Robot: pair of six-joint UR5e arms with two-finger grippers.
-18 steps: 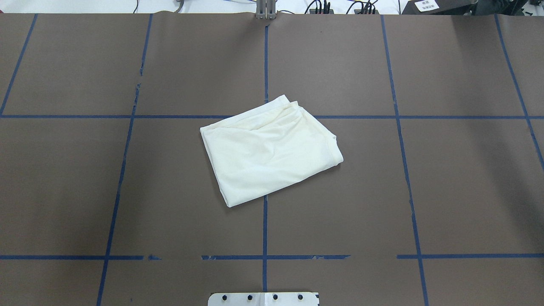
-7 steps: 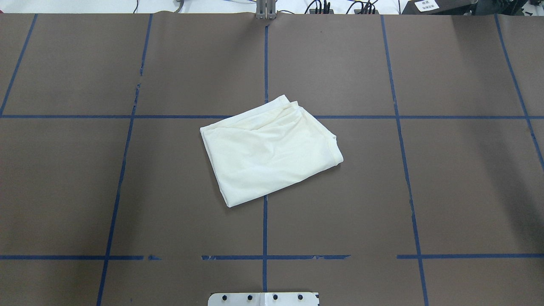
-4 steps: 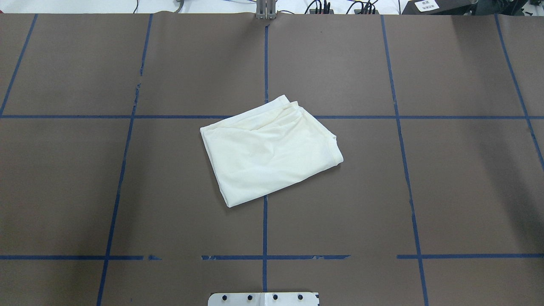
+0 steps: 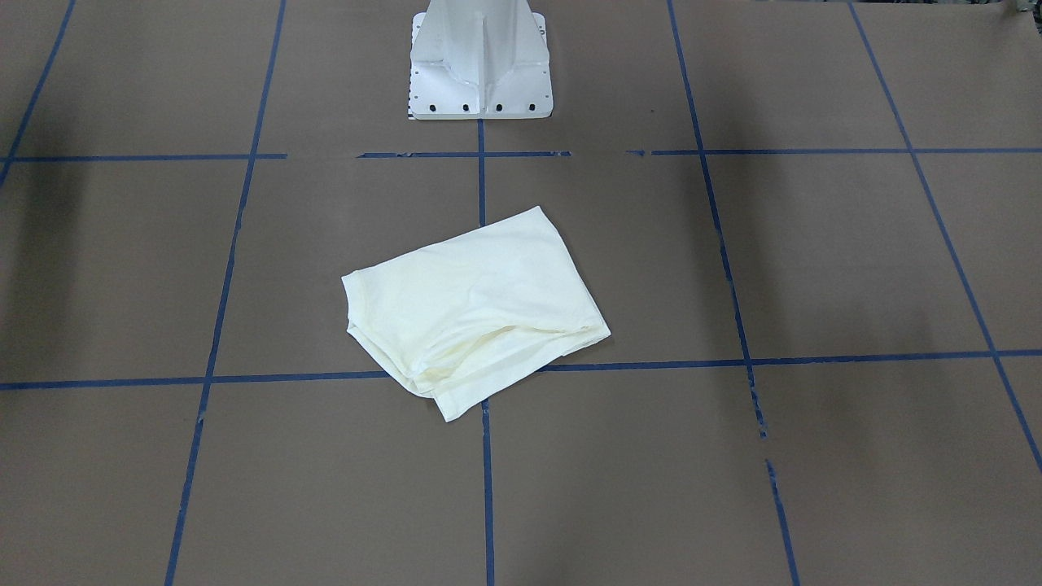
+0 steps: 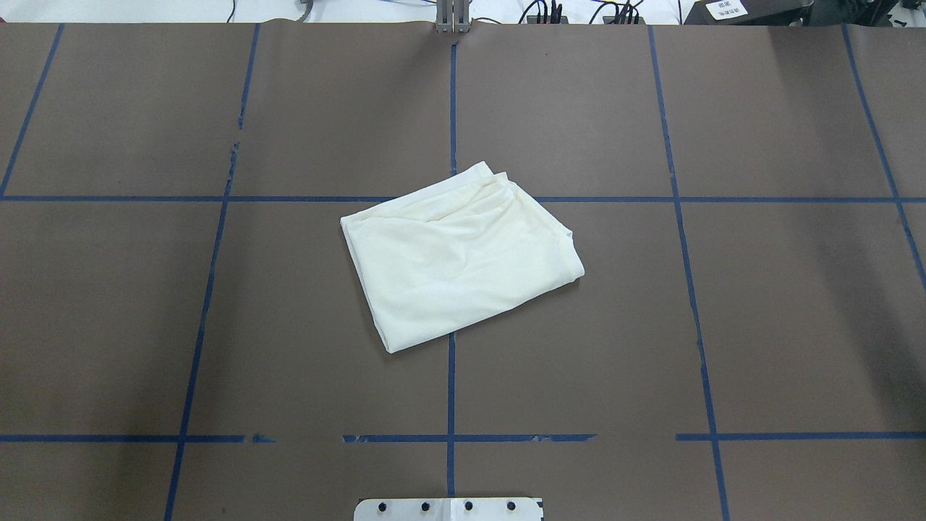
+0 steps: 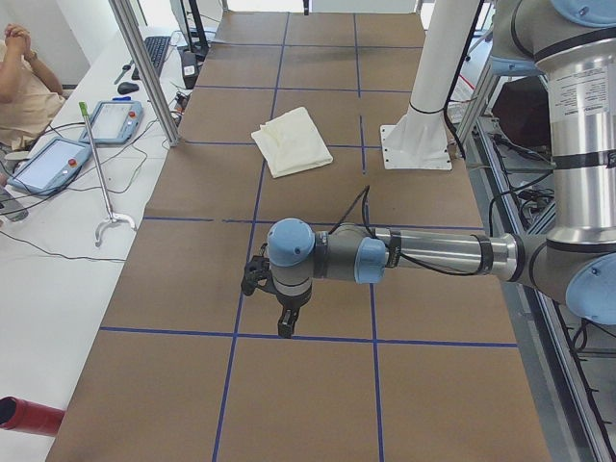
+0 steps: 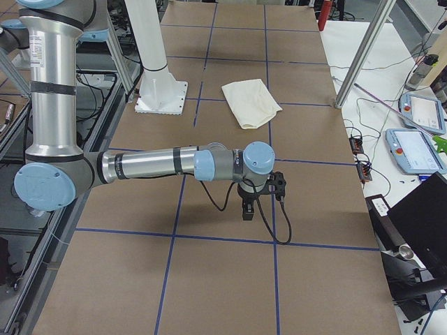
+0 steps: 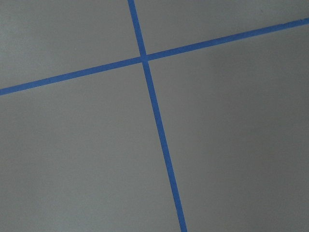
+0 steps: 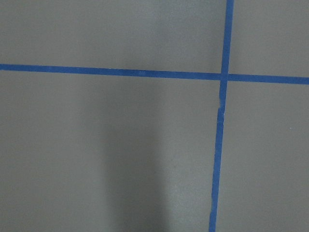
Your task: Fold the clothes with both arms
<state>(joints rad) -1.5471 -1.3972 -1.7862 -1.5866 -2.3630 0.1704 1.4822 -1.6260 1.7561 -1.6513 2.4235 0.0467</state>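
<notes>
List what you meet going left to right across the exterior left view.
Seated operator → farther teach pendant → folded T-shirt → white pedestal. The nearer pendant and the left arm are left out, since they overlap others in that span.

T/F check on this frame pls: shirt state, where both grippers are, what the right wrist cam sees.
1. The shirt lies folded on the table, plain cream side up. True.
2. The left gripper grips the shirt. False: it hangs over the table, well apart from the shirt.
3. The shirt covers part of a blue tape line. True.
4. The right wrist view shows the shirt. False: only table and blue tape lines.
5. The right gripper is apart from the shirt. True.
</notes>
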